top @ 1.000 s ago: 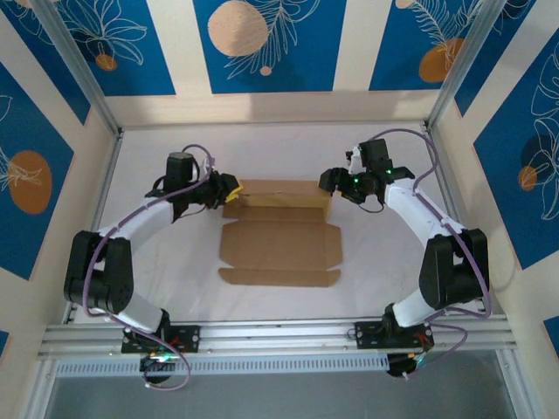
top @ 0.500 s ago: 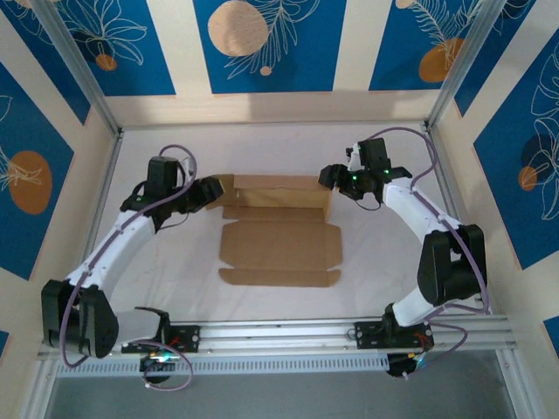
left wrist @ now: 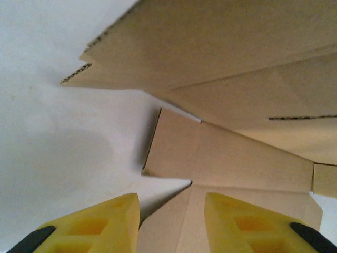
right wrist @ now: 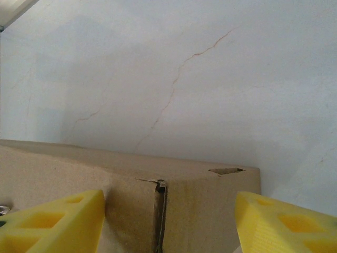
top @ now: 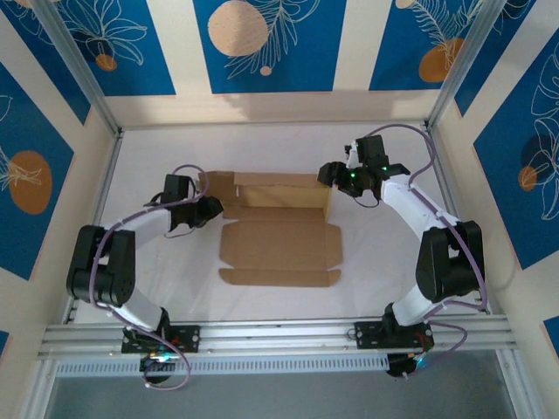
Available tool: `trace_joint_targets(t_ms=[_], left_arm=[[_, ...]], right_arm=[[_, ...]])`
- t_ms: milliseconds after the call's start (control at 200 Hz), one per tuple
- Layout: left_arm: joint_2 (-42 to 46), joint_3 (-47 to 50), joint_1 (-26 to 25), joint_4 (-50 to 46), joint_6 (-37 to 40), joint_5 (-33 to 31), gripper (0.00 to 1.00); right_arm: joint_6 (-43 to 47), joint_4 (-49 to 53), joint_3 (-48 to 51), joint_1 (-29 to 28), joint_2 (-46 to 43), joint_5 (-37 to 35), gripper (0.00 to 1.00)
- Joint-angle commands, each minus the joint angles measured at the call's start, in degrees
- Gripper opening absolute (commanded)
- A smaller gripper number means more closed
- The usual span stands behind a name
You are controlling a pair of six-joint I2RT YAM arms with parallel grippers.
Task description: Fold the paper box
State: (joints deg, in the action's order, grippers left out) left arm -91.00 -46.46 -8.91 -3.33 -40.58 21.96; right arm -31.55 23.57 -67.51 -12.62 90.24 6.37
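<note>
Both spread: left gripper, right gripper flank paper box on table, maybe touching.

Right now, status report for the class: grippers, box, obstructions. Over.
Left gripper open, at left flap of paper box. Right gripper open, over raised far-right corner. Back wall up, front panel flat. No obstacles.

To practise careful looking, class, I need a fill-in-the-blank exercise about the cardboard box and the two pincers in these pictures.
1. The paper box is ____ in colour.
2. It lies on a ____ table.
3. The left pincer is open, and its two tips are coloured ____.
4. The right pincer stands ____, with a corner of the box between its tips.

Missing words: brown; white; yellow; open.
</note>
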Motion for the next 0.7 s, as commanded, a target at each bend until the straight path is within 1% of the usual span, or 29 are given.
trace_joint_targets(t_ms=[0, 130, 215, 250, 315, 455, 570, 630, 695], left_arm=[[-2.05, -2.02, 0.11, 5.23, -0.32, -0.6, 0.38], [-4.82, -2.18, -0.58, 8.47, -1.4, -0.35, 0.38], [-6.75, -3.16, -1.39, 8.22, -1.61, -0.95, 0.38], [-7.45, -3.3, -1.74, 8.18, -1.48, -1.54, 0.4], [-8.32, -3.73, -2.21, 7.49, -0.97, -3.59, 0.48], [-9.35, -3.46, -2.5, 7.74, 0.43, -6.8, 0.51], [-8.55, -2.68, -2.52, 8.69, 1.61, -9.41, 0.53], [-8.65, -2.76, -2.52, 10.06, 2.28, -9.18, 0.53], [-9.9, -3.06, -2.57, 12.61, 2.37, -6.82, 0.52]], right_arm=[[1.44, 4.64, 0.51, -0.95, 1.17, -1.79, 0.66], [1.49, 4.37, 0.62, -1.54, 1.17, -1.72, 0.66], [1.58, 4.42, 0.47, -1.79, 1.08, -1.75, 0.66], [1.63, 4.41, 0.44, -1.87, 0.92, -1.82, 0.66], [1.84, 4.53, 0.5, -2.15, 0.67, -1.95, 0.66], [1.93, 4.16, 1.04, -2.57, 0.2, -1.43, 0.66], [2.1, 4.1, 1.24, -2.87, 0.12, -1.18, 0.66], [2.19, 4.05, 1.32, -3.02, 0.1, -0.99, 0.66], [2.27, 3.95, 1.29, -3.18, 0.2, -0.61, 0.66]])
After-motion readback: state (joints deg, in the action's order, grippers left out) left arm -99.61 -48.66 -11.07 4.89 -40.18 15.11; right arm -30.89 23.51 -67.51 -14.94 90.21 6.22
